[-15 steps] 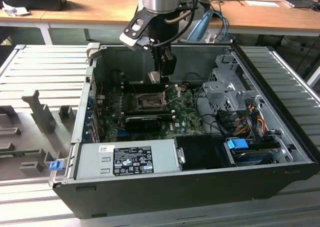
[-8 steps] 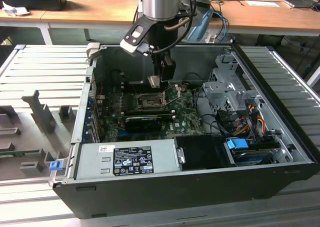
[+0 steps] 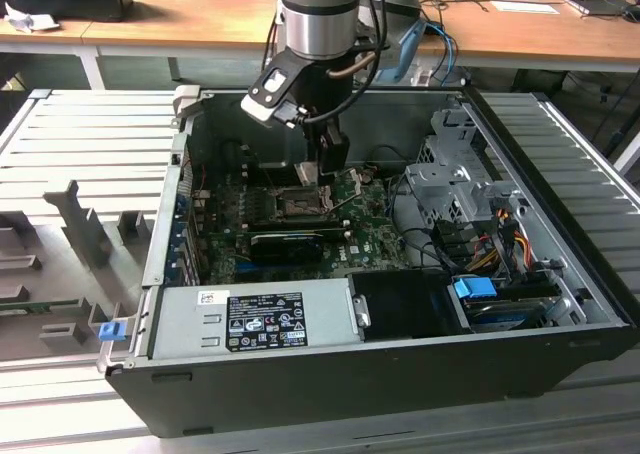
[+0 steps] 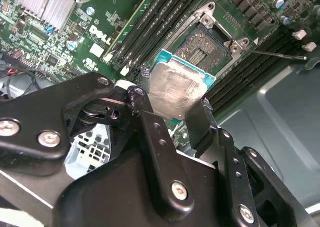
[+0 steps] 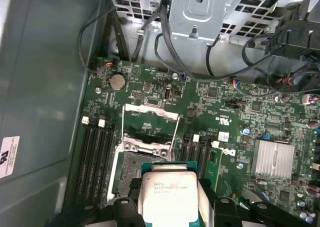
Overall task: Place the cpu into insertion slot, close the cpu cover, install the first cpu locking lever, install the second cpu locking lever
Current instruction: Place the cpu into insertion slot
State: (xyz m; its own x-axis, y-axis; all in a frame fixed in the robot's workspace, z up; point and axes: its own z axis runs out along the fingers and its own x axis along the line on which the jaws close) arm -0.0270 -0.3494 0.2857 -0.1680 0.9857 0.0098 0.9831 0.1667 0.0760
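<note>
Exterior view gives us the open computer case [image 3: 350,374] on the surface [image 3: 80,134], its motherboard [image 3: 375,236] bare. On it the insertion slot [image 5: 131,179] lies uncovered, with the cpu cover [image 5: 150,111] swung up beside it. The cpu [image 4: 177,89] hangs just above the slot, not seated, pinched by opposite edges in the hand [image 4: 172,114], whose fingers [image 4: 152,137] close only to the chip's width. We judge it light, stiff and slick-faced, fragile underneath; the edges are the only safe hold.
</note>
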